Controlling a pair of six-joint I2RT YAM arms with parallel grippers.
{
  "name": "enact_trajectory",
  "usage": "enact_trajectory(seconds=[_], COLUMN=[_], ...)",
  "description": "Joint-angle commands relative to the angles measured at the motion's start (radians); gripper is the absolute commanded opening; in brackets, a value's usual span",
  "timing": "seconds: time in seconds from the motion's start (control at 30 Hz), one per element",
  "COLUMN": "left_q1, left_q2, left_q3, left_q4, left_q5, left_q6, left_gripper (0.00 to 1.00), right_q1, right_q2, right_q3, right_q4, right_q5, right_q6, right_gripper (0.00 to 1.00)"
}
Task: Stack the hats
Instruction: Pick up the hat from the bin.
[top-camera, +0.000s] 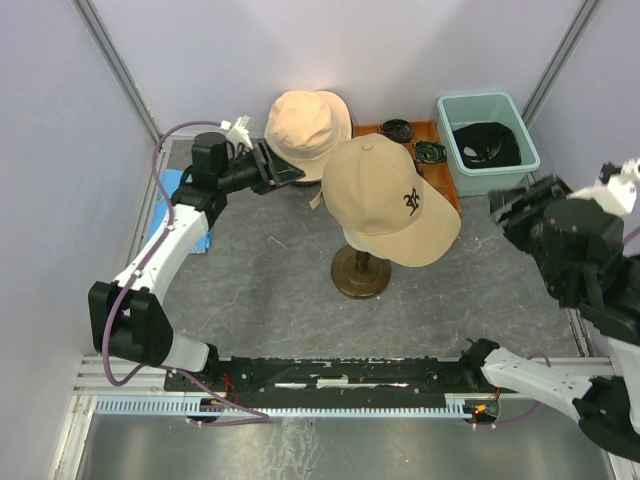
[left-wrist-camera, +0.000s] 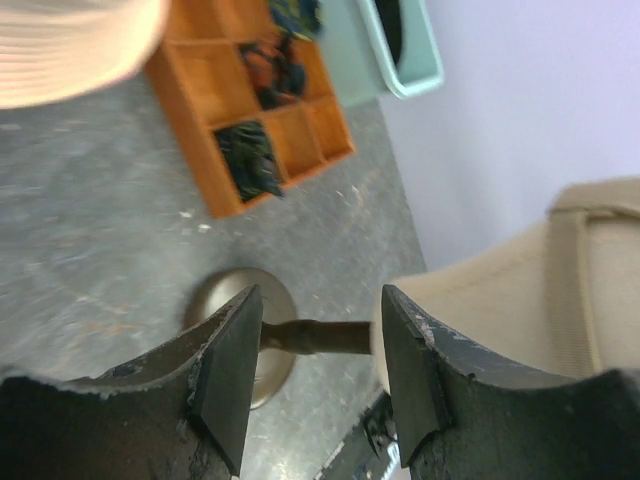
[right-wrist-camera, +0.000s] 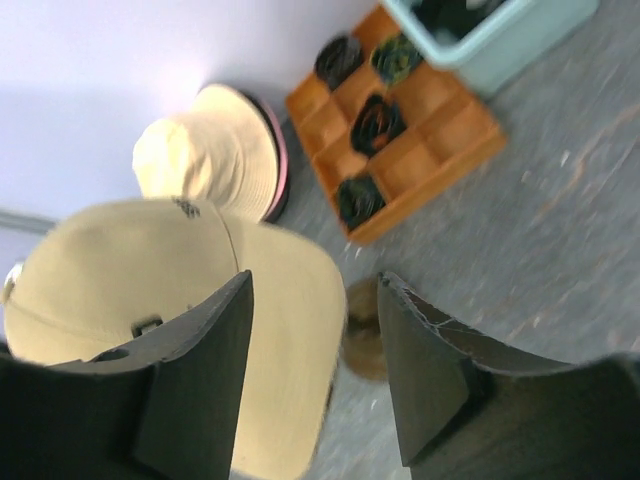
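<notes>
1. Looking down on a grey desk (top-camera: 250, 290), two robot arms are mounted at its near edge.
2. A tan cap (top-camera: 390, 200) with a black emblem sits on a brown stand (top-camera: 361, 272) in the middle of the desk, its brim pointing near-right.
3. Behind it, by the back wall, lies a pale bucket hat (top-camera: 305, 125). The right wrist view shows a pink edge under its brim.
4. A black cap (top-camera: 487, 145) lies inside a teal tub (top-camera: 495, 181) at the back right, next to a wooden tray (top-camera: 445, 185) of small compartments.
5. The left claw (top-camera: 290, 175) hangs just beside the bucket hat, near the tan cap. Its fingers are apart and hold nothing.
6. The right claw (top-camera: 505, 212) is to the right of the tan cap, apart from it. Its fingers are also spread and empty.
</notes>
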Motion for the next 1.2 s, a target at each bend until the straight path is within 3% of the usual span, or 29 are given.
enact_trajectory(seconds=[0.0,0.07,0.13,0.23,0.3,0.57,0.7,0.9,1.17], left_q1=[0.085,0.091,0.099,0.101,0.103,0.118,0.123,0.125,0.140], left_q2=[-0.077,-0.089,-0.096,-0.107,-0.115,-0.069,-0.010,0.087,0.213], left_q3=[-0.033,-0.025,-0.019,-0.031,-0.046,-0.037,0.003,0.042,0.117], left_q4=[0.011,-0.020,-0.037,-0.043,-0.039,-0.022,0.011,0.070,0.071], left_q5=[-0.091,-0.124,-0.130,-0.150,-0.160,-0.233,-0.272,-0.245,-0.210], left_q6=[0.002,0.029,0.043,0.048,0.043,0.049,0.057,0.042,0.074], left_gripper=[0.58,0.58,0.58,0.58,0.59,0.59,0.59,0.59,0.59], right_q1=[0.000,-0.020,-0.113,-0.431,-0.575,-0.907,-0.945,-0.946,-0.922], right_q2=[0.218,0.315,0.422,0.552,0.655,1.132,1.393,1.509,1.639], right_q3=[0.236,0.320,0.391,0.451,0.503,0.830,1.066,0.947,0.974], right_q4=[0.018,0.067,0.100,0.103,0.094,0.134,0.134,0.347,0.396], right_q5=[0.258,0.313,0.255,-0.049,-0.211,-0.679,-0.752,-0.750,-0.619], right_q6=[-0.342,-0.471,-0.558,-0.541,-0.521,-0.498,-0.526,-0.595,-0.682], right_gripper=[0.63,0.66,0.68,0.70,0.70,0.73,0.78,0.79,0.80])
